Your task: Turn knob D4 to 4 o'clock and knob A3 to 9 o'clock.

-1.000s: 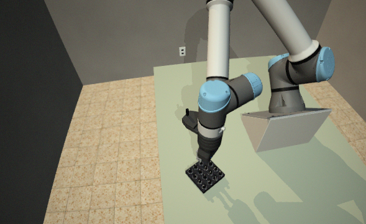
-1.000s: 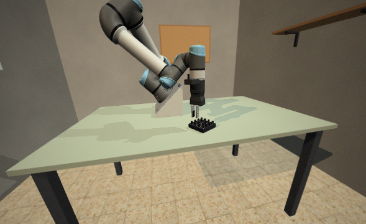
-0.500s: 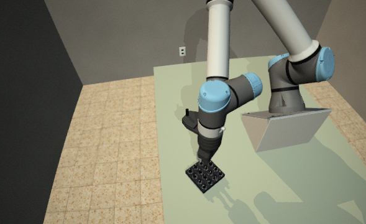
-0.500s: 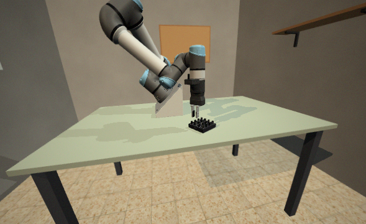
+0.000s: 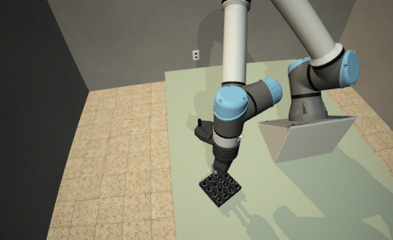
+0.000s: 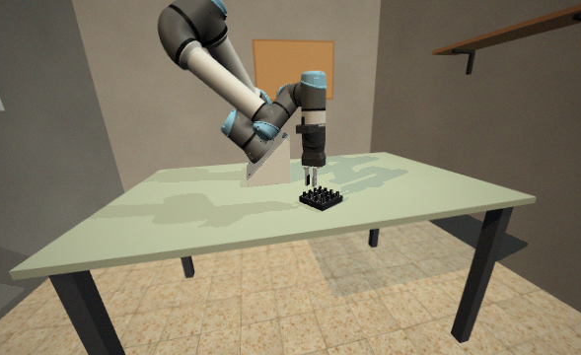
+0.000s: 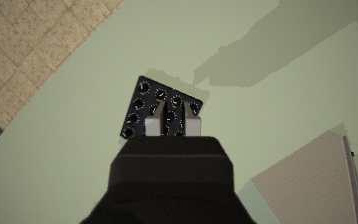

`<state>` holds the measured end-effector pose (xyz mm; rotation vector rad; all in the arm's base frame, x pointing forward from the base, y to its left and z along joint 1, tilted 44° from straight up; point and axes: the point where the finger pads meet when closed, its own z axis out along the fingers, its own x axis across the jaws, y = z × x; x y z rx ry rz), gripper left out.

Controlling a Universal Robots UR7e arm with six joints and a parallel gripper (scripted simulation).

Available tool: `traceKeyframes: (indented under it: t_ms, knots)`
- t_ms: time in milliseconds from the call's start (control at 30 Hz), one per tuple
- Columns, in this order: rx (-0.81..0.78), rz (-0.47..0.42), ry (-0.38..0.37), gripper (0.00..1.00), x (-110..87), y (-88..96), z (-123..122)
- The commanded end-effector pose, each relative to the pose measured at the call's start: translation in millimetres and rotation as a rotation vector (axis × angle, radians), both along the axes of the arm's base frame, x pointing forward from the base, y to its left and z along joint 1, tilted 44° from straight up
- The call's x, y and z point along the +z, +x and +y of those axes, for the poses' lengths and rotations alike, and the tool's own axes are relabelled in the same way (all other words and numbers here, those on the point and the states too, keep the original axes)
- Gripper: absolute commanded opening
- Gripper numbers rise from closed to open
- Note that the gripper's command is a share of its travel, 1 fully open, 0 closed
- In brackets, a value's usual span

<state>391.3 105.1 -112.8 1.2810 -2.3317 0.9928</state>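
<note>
Orange board [image 6: 293, 61], wall shelf [image 6: 517, 30]

We find ourselves in a plain, sparsely furnished room that reads as a test or lab space. A pale green table [image 6: 181, 232] on dark legs carries an industrial arm bolted to a wedge-shaped mount [image 5: 316, 140]. Around it we see beige floor tiles [image 6: 280, 316], grey walls, a wall outlet [image 5: 195, 55], a cork board [image 6: 280, 59] and a wooden wall shelf [image 6: 517, 30].
</note>
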Motion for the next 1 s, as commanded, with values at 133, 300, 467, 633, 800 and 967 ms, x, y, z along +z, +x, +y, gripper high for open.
traceKeyframes:
  t_ms: [133,300,467,633,800,967]
  knots:
    - [0.118,0.112,-0.009,0.46,-2.0,0.4,4.5]
    - [0.199,0.191,-0.016,0.46,-3.6,0.1,7.4]
    - [0.314,0.302,-0.026,0.46,-6.2,-0.9,11.6]
    - [0.42,0.405,-0.036,0.46,-8.6,-2.3,15.6]
    - [0.5,0.482,-0.043,0.46,-10.4,-3.8,18.6]
    - [0.612,0.591,-0.053,0.46,-13.0,-6.4,22.6]
